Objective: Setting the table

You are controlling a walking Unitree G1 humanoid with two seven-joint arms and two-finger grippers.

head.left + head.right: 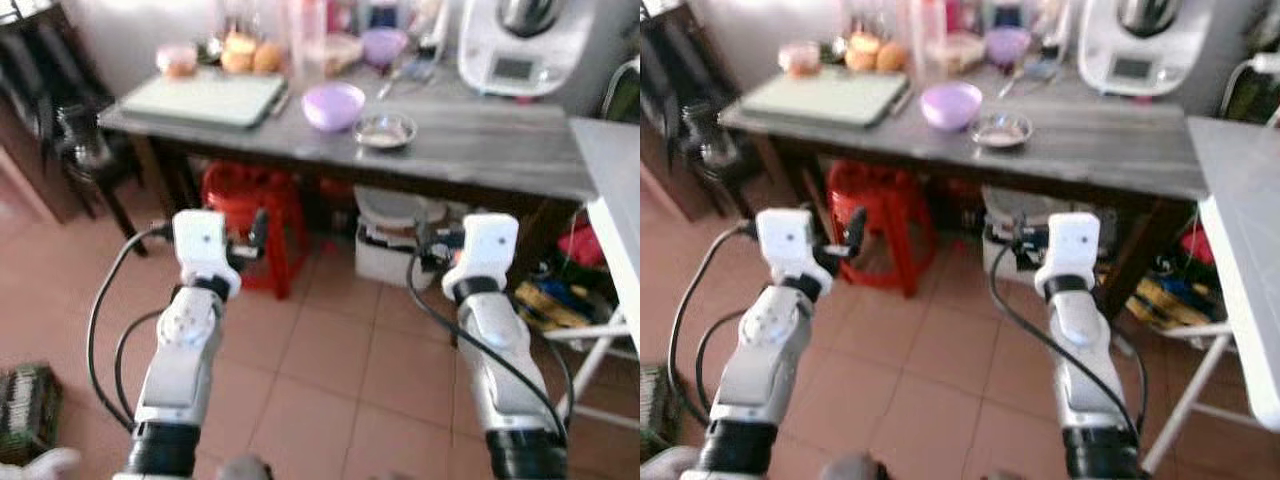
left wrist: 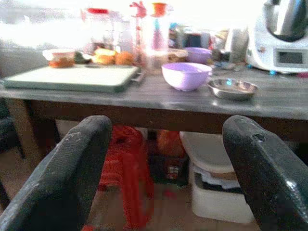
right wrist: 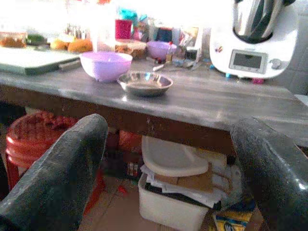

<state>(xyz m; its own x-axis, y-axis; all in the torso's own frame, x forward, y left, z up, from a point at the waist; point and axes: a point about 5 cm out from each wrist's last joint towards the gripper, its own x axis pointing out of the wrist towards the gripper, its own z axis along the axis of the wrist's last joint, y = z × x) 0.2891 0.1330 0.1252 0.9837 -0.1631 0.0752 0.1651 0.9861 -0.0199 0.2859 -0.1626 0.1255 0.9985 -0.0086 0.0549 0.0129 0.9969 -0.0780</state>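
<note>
A lilac bowl [image 1: 333, 105] and a small steel dish [image 1: 385, 130] sit side by side near the front of a grey wooden table [image 1: 480, 150]. A pale green cutting board [image 1: 205, 98] lies on the table's left part. Both arms are raised in front of me, short of the table. My left gripper [image 2: 166, 163] is open and holds nothing; its fingers [image 2: 67, 178] frame the table's front edge. My right gripper [image 3: 168, 168] is open too, nothing between its fingers [image 3: 62, 168], facing the steel dish [image 3: 145, 83] and the lilac bowl [image 3: 106, 65].
A white kitchen machine [image 1: 525, 45] stands at the table's back right, with jars, buns and a second purple bowl [image 1: 384, 44] along the back. Under the table are a red stool [image 1: 262, 215] and a white bin [image 1: 395, 240]. A white folding table [image 1: 1240, 240] is on my right.
</note>
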